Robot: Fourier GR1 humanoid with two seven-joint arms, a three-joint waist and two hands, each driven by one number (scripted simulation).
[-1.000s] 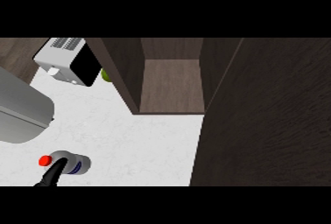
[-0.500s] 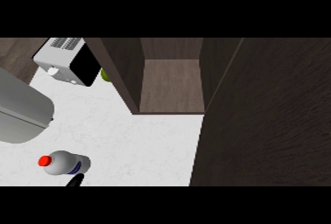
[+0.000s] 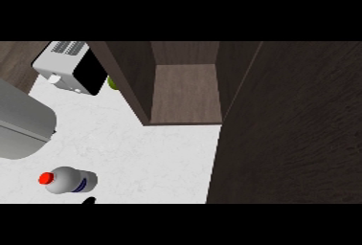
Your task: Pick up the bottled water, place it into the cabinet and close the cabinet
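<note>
Pale counter point(image 3: 141, 153): bottled water point(image 3: 69, 180), white appliance point(image 3: 71, 67), open cabinet point(image 3: 185, 93).

**White bench and its load**

The bench point(image 3: 141, 153) has a pale, faintly speckled top, bare across its middle. Near its front left is a bottle point(image 3: 69, 180) with a red cap point(image 3: 47, 179) and a blue band, well apart from everything else. A large grey rounded body point(image 3: 21, 124) sits at the left edge. At the back left is a white appliance point(image 3: 65, 64) with a black face, and a small green thing point(image 3: 112, 82) shows just beside it. A dark wooden cabinet point(image 3: 184, 91) stands open at the back. Its broad dark panel point(image 3: 290, 124) covers the bench's right side.
</note>
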